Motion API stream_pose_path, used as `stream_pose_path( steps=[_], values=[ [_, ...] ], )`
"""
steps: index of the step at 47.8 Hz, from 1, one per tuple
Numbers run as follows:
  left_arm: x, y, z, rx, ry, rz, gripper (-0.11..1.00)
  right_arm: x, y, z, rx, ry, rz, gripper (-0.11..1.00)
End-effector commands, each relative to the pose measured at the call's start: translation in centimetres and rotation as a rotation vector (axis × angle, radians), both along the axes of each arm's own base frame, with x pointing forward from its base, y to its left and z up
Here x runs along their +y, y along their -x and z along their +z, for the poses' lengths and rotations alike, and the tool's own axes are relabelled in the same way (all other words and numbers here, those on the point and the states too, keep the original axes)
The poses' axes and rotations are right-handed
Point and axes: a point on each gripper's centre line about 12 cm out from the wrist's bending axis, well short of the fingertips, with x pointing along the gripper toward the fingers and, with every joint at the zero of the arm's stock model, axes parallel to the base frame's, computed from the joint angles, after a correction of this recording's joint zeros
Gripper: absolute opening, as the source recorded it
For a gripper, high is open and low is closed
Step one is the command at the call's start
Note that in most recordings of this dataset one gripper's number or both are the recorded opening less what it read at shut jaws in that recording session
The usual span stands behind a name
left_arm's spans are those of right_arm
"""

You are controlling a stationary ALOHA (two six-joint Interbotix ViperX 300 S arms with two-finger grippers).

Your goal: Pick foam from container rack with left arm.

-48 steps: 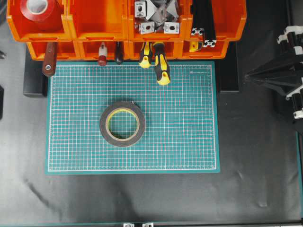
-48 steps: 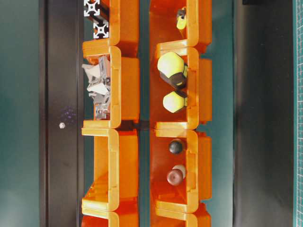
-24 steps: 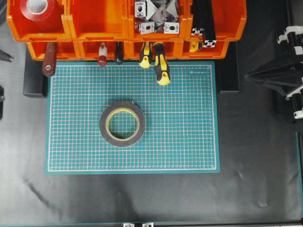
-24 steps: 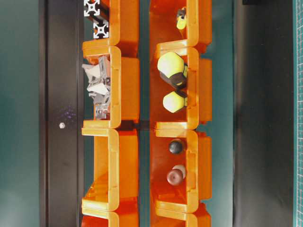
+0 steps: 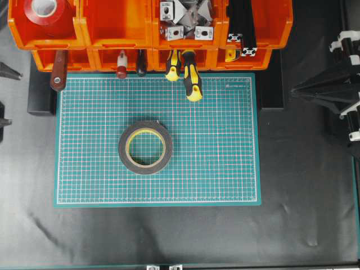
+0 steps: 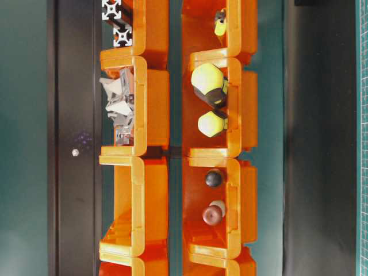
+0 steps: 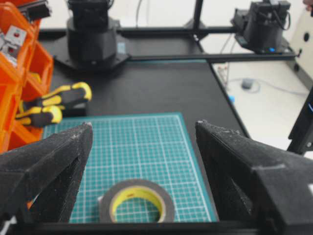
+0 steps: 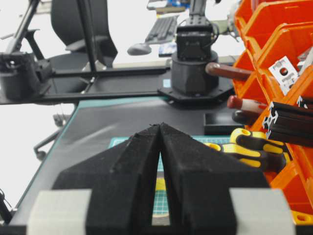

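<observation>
Now left hand (image 5: 3,95) edging further in, foam (image 5: 145,147) unmoved on mat (image 5: 225,169)

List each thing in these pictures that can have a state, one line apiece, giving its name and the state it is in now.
foam: lying flat on the green mat, out of the rack, untouched.
left gripper: fingers open wide, empty, aimed at the foam.
right gripper: fingers shut, empty.
red tape roll: sitting in the top-left bin.
yellow-handled screwdrivers: handles sticking out of their bin.

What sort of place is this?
Probably a robotics lab workbench: orange plastic bins holding tools, a green gridded cutting mat on a black table, and an office chair with a keyboard behind.
</observation>
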Motion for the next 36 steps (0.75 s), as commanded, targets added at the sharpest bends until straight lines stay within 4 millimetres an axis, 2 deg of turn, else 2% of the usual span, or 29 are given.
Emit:
stream_pose_path(
  steps=[1, 17, 27, 33, 36],
  values=[
    [0.0, -0.2, 0.4, -0.012, 0.0, 0.0, 0.82, 0.0, -0.2, 1.2, -0.035, -0.006, 0.001, 0.0],
    [-0.1, -0.2, -0.1, 0.004, 0.029, 0.001, 0.82, 0.0, -0.2, 0.9, -0.024, -0.005, 0.001, 0.0],
    [0.0, -0.1, -0.1, 0.005, 0.049, 0.003, 0.82, -0.1, 0.0, -0.3, 0.017, -0.002, -0.008, 0.0],
    [0.0, -0.3, -0.9, 0.029, 0.048, 0.006, 0.82, -0.1, 0.0, -1.0, 0.046, -0.002, -0.007, 0.0],
    [-0.1, -0.4, -0.9, 0.026, 0.048, 0.004, 0.82, -0.1, 0.0, -0.9, 0.042, 0.0, -0.006, 0.0]
  ],
)
